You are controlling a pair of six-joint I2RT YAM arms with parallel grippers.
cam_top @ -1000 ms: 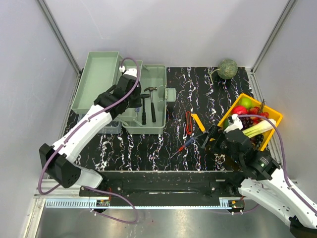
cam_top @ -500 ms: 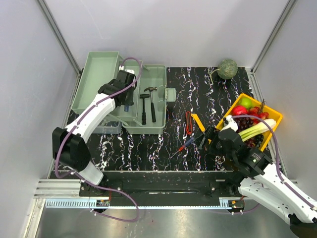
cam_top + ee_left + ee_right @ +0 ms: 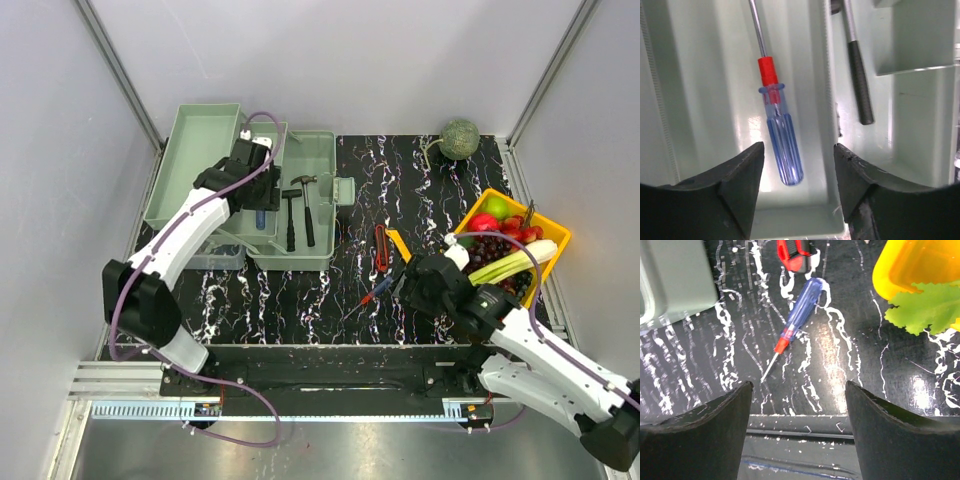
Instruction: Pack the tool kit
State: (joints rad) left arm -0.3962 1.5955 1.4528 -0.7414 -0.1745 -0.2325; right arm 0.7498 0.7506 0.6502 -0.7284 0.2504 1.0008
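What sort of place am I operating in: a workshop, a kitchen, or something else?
Probably a lab test cell rather than a real workshop: plain grey walls held by metal frame posts, one marbled black tabletop, and unrelated props side by side, a toolbox and a yellow tray of fruit.

Open marble [image 3: 850, 365] round screwdriver [image 3: 796, 322]; utility knife [image 3: 795, 254] just beyond, yellow tray [image 3: 920, 265] R, toolbox [image 3: 675, 280] L.
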